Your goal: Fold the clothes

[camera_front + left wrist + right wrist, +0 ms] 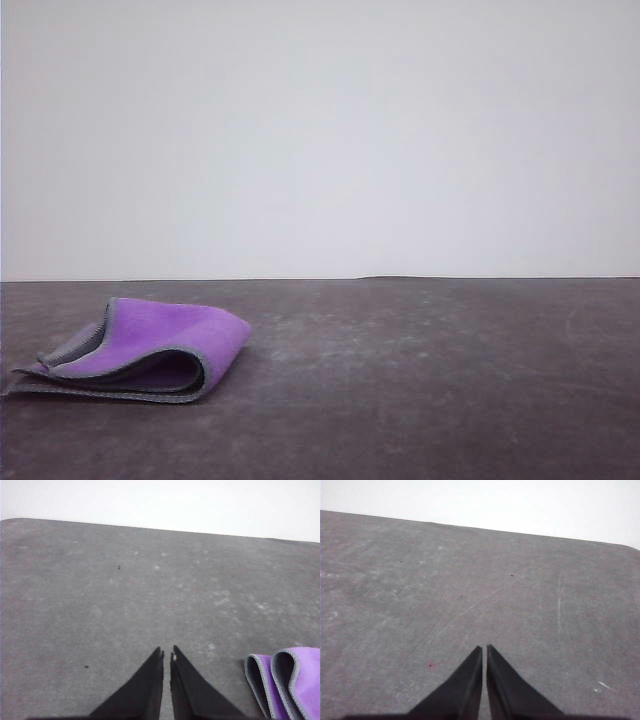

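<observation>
The bench is a dark grey, matte surface, scuffed with pale smudges and fine scratches. One folded cloth lies directly on it, purple face showing, grey stitched edging curling at the layers. A tiny reddish speck marks the bench well apart from the cloth.

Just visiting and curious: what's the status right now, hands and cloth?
Left gripper shut, empty. Right gripper shut, empty. Cloth folded over on the table's left side, purple face out, beside the left gripper, not touching. Nothing in the way.
</observation>
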Available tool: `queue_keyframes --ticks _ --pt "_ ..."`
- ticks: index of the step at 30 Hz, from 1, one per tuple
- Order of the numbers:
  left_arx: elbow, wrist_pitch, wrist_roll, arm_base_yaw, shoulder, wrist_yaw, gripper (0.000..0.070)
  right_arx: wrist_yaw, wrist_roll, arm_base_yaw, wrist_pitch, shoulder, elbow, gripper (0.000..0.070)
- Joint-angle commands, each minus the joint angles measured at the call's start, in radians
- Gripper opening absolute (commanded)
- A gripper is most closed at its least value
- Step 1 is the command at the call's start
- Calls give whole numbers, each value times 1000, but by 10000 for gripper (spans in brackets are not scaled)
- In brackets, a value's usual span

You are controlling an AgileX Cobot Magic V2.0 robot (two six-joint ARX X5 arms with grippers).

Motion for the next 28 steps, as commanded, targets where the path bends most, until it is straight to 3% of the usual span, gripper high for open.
queue_keyframes --ticks 1,28 --pt "-19 -8 -5 0 -1 -3 16 4 13 1 9 -2 -5 10" --pt "-19 -8 -5 0 -1 -3 16 4 14 1 9 -2 -5 10"
